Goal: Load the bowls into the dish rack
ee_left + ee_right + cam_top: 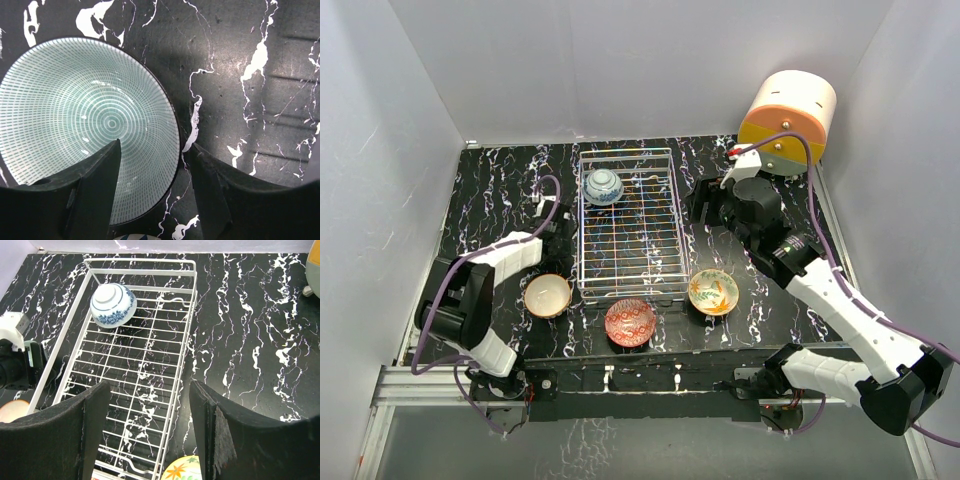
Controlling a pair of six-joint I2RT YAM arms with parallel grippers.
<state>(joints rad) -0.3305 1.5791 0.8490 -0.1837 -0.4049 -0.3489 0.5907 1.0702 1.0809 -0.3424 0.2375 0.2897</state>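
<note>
A pale mint bowl (90, 115) sits on the black marble table just left of the dish rack (678, 215). My left gripper (155, 145) hangs open over its near-right rim, one finger above the inside and the other outside it; in the top view the gripper (558, 232) hides this bowl. A blue-white bowl (603, 186) lies upside down at the rack's far end (113, 305). The cream-tan bowl (548, 295), red patterned bowl (630, 322) and yellow-green leafy bowl (713, 291) stand on the table along the rack's near end. My right gripper (150, 385) is open and empty above the rack's right edge.
A cream-and-orange cylindrical drawer unit (788, 122) stands at the back right corner. White walls close the table in on the left, back and right. The left arm (15, 355) shows at the rack's left side in the right wrist view.
</note>
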